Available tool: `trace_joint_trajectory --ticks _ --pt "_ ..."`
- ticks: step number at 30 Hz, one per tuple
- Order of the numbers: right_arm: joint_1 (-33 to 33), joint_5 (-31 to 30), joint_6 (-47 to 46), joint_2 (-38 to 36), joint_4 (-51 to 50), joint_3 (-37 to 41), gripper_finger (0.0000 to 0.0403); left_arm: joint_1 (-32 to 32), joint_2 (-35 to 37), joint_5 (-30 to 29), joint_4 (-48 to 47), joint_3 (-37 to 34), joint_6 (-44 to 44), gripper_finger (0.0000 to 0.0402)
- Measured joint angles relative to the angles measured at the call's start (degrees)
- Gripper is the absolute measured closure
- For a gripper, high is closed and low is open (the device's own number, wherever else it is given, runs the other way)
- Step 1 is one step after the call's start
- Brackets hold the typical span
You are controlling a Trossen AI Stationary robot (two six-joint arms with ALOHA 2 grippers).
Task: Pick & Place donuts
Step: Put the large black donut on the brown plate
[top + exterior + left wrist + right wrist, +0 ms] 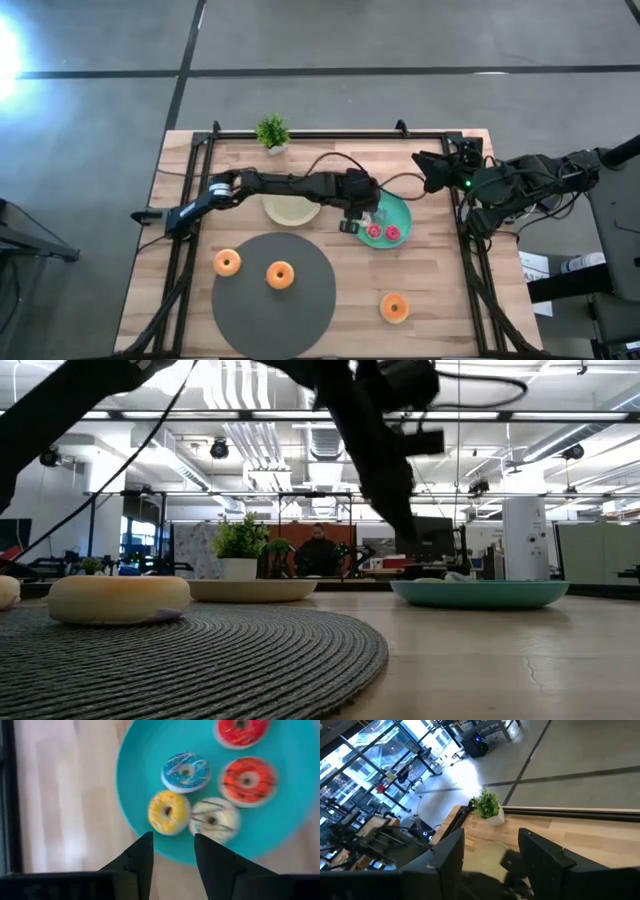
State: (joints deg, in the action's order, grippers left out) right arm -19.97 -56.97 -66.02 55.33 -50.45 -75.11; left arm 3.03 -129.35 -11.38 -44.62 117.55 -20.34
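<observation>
Two large donuts (227, 263) lie on and beside the grey mat (272, 310), the left gripper (172, 852) hangs with fingers apart, empty, over the teal plate (400, 213) holding five tiny donuts (168, 812), a third large donut (395, 307) lies nearer the front, and the right gripper (491, 847) waits parted at the far right edge.

- Floor (400, 35) around the setup is plain grey concrete with dark seam lines crossing it.
- Wooden tabletop (440, 320) sits in a black metal frame (300, 133), with a little potted plant (272, 131) at its far edge.
- Low view looks into a big open workspace: white ceiling pipes (240, 430), hanging lights, desks, and a person (318, 552) seated far back.
- Big glass windows (365, 765) let in bright daylight.
</observation>
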Motion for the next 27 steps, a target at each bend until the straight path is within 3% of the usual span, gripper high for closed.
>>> trace_joint_trajectory --ticks 4,8,14,18,24,27 --pt "0.0 1.0 0.0 0.2 0.0 0.1 0.0225 -0.3 6.4 6.4 -5.7 -4.2 4.7 0.0284" --pt "0.0 7.2 0.0 1.2 -0.9 0.8 0.0225 -0.5 14.8 13.3 -6.2 -15.6 8.9 0.0284" --pt "-1.2 28.3 -1.1 6.6 -4.6 3.9 0.0225 -0.8 31.0 13.8 4.2 -39.9 17.9 0.0284" --pt "-5.0 39.7 -1.3 14.7 -4.0 6.7 0.0226 -1.4 40.7 13.8 11.8 -53.0 23.6 0.0284" --pt "-13.9 42.5 -1.3 24.8 -4.2 6.2 0.0241 -1.7 51.3 13.8 21.6 -64.7 30.5 0.0284" --pt "-17.4 47.8 -6.3 28.0 -4.4 6.3 0.0249 -1.7 53.9 13.7 22.2 -67.6 32.6 0.0284"
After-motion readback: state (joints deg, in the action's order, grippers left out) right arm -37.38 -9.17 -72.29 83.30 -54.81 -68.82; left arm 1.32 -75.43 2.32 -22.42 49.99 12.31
